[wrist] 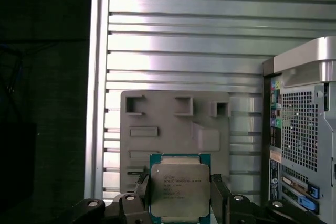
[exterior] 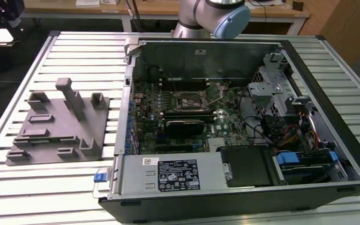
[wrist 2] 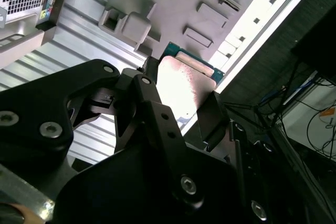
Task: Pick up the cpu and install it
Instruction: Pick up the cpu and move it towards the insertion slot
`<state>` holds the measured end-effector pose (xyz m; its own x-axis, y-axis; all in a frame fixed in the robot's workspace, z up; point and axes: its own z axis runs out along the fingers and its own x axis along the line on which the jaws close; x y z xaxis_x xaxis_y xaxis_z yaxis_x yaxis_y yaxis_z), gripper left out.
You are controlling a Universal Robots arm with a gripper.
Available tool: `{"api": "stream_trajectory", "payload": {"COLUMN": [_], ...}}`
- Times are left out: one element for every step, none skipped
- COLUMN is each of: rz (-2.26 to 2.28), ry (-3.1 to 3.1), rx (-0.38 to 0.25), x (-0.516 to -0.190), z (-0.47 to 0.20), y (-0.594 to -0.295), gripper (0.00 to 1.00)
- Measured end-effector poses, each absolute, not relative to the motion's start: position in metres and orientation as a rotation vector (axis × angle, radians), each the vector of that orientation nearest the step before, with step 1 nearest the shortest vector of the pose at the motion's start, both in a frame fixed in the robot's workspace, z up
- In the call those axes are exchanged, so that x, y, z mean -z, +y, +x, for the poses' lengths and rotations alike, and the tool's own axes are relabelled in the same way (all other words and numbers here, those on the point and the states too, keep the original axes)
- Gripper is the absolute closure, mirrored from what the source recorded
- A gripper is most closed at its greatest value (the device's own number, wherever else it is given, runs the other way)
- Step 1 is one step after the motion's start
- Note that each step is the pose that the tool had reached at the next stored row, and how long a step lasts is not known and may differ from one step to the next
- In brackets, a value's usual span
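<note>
The cpu (wrist: 180,187), a flat square chip with a silvery top and a green rim, is held between the two black fingers (wrist: 140,195) of my gripper (wrist: 180,199). The second wrist view shows the same grip: the cpu (wrist 2: 185,82) sits between the gripper's (wrist 2: 184,109) jaws, its metal top glaring in the light. The chip hangs well above the grey plastic tray (wrist: 168,114) and the slatted table. In the exterior view the dark square socket (exterior: 189,99) lies on the motherboard inside the open case, with its thin lever (exterior: 217,99) raised.
The open computer case (exterior: 243,126) fills the exterior view's right, with the arm (exterior: 214,16) behind it. The grey tray (exterior: 61,126) with upright posts lies on the exterior view's left. The case's rear panel (wrist: 302,129) stands beside the tray in the first wrist view.
</note>
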<state>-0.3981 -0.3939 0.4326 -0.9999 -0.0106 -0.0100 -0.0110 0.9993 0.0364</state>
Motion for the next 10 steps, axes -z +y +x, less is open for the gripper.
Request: {"api": "stream_trajectory", "payload": {"rz": [-0.017,-0.017,-0.017,-0.017,-0.017,-0.017,-0.017,-0.017,-0.017,-0.017], "ry": [3.131,3.131,3.131,3.131,3.131,3.131,3.131,3.131,3.131,3.131], "rx": [-0.057,-0.057,-0.057,-0.057,-0.057,-0.057,-0.057,-0.057,-0.057,-0.057], "x": [-0.4326,-0.4326,-0.4326,-0.4326,-0.4326,-0.4326,-0.4326,-0.4326,-0.4326,-0.4326], "z": [-0.3972,-0.3963,-0.3953,-0.3944,-0.3935,-0.3925,-0.3916,-0.3907,-0.3897,-0.3887], "y": [-0.3938,-0.3939,-0.3939,-0.3939,-0.3939,-0.3939,-0.3938,-0.3939,-0.3939,-0.3939], "gripper": [0.46,0.46,0.46,0.46,0.46,0.46,0.46,0.46,0.46,0.46]}}
